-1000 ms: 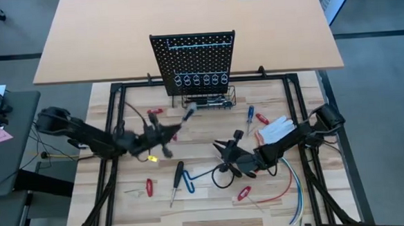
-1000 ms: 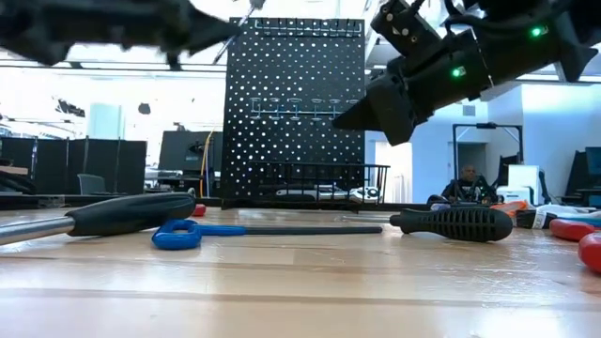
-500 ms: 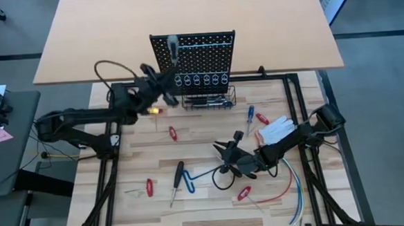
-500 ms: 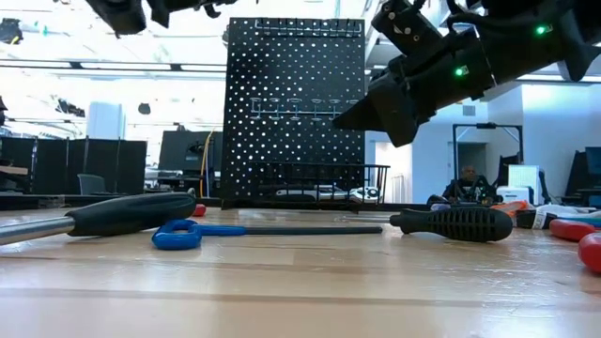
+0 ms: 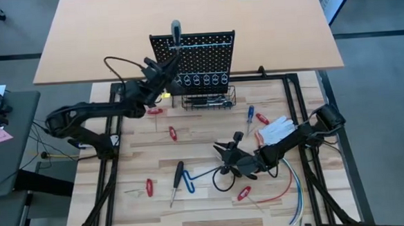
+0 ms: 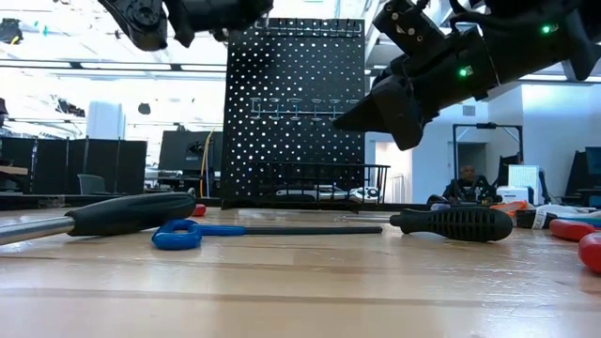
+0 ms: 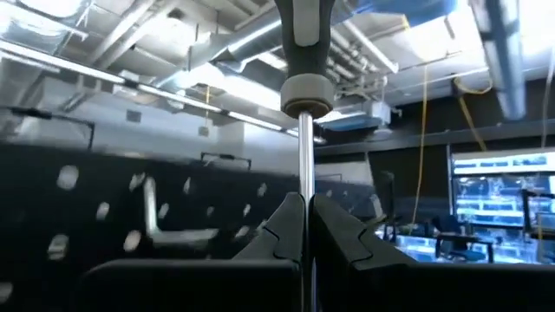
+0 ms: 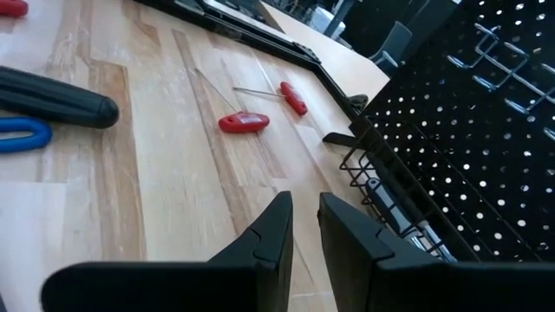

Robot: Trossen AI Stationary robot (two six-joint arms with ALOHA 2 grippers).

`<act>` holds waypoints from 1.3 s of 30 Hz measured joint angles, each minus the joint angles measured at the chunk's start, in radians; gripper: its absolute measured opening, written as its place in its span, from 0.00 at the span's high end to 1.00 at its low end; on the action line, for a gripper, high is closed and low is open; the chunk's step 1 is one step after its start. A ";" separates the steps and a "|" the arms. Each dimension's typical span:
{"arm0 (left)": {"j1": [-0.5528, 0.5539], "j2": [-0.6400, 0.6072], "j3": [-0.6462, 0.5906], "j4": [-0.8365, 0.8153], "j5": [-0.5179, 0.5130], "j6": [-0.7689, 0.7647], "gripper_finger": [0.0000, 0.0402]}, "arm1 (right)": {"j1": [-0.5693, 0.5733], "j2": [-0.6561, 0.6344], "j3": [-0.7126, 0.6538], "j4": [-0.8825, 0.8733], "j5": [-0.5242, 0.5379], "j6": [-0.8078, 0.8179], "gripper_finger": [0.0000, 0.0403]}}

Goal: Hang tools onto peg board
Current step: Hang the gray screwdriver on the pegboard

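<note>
The black peg board [image 5: 193, 54] stands upright at the table's far side, with ring holders [image 5: 197, 79] and a wire basket [image 5: 208, 99] at its base. My left gripper [image 5: 166, 65] is up by the board's top left part, shut on a dark-handled screwdriver [image 5: 176, 29] whose handle points up past the board's top edge. My right gripper [image 5: 226, 153] hovers above the table's middle, open by a narrow gap and empty, as the right wrist view [image 8: 303, 227] shows. A black-handled screwdriver [image 5: 176, 178] and a blue T-handle hex key [image 5: 194, 180] lie flat on the table. My left gripper pinches the screwdriver's bare metal shaft [image 7: 303, 178] between its two fingertips [image 7: 282, 227], a little below the handle's collar [image 7: 305, 94]. The fingers lie across the shaft. The screwdriver is lifted clear and stands about upright, handle on top, in front of the peg board.
Small red-handled tools [image 5: 172, 133] [image 5: 149, 187] [image 5: 244, 192] [image 5: 262, 118], a blue screwdriver [image 5: 250, 114] and a black one [image 5: 238, 136] lie scattered on the table. A white glove [image 5: 275, 130] and loose cables [image 5: 289, 184] lie at the right.
My left gripper has gone up and toward the table's far edge, from above the table's left middle to the peg board's top. The screwdriver went with it, lifted higher, and now stands with its handle above the board's top edge. My right gripper has kept still.
</note>
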 joint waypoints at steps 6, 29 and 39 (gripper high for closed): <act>-0.050 -0.032 0.000 -0.096 -0.156 0.088 1.00 | 0.000 0.000 0.000 -0.024 0.000 0.007 0.84; -0.011 -0.031 0.000 -0.178 -0.271 -0.021 1.00 | 0.001 0.000 0.000 -0.023 -0.001 0.009 0.84; 0.039 -0.032 0.000 -0.293 -0.265 -0.087 0.90 | 0.000 0.000 0.000 -0.023 -0.002 0.010 0.84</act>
